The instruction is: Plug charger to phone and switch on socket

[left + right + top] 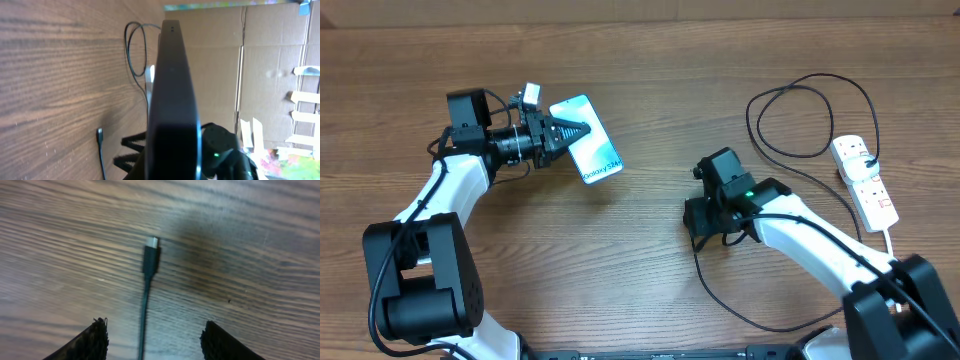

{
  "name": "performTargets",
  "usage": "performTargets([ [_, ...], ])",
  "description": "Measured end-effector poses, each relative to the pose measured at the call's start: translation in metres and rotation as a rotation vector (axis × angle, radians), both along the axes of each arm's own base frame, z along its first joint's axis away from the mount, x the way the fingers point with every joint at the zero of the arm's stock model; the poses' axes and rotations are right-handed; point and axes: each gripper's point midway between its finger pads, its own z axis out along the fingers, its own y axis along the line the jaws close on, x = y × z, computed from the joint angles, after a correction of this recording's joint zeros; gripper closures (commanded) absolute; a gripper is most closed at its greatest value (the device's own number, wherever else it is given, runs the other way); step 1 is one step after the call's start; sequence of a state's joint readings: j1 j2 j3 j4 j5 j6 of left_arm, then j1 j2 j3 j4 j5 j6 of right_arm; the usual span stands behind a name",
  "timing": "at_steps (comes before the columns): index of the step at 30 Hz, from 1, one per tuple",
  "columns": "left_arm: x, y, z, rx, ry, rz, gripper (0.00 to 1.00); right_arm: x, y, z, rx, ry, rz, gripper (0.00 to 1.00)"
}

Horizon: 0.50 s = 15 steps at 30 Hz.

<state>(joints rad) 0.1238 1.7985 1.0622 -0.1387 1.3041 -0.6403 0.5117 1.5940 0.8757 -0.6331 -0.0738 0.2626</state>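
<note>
Left gripper [578, 131] clamps the slim blue-screened phone [600, 158]. Right gripper [156, 331] gapes empty astride the thin black cable [145, 305]. Pinch just behind its plug [151, 256].

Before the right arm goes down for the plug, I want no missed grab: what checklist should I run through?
1. Grip: left claw shut on phone: ok.
2. Opening: right claw open: ok.
3. Aim: plug lies about midway between its fingers: ok.
4. Access: plug flat on the table, nothing over it: ok.
5. Port: phone port turned toward the plug: cannot tell.
6. Power: socket switch on: cannot tell.
</note>
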Motion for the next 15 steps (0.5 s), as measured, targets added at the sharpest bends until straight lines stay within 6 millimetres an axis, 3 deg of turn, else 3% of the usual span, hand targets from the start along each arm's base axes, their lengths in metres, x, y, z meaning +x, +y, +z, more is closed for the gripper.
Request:
performTargets([
  [5,-0.002,-0.002,-0.001,0.007,-0.006,-0.007,0.96,-0.005,0.004,-0.024,-0.056,0.037,0.011,0.46],
  [15,0.001,0.000,-0.005,0.032,-0.014,0.006,0.96,0.009,0.017,-0.027,-0.096,-0.046,-0.025,0.62],
])
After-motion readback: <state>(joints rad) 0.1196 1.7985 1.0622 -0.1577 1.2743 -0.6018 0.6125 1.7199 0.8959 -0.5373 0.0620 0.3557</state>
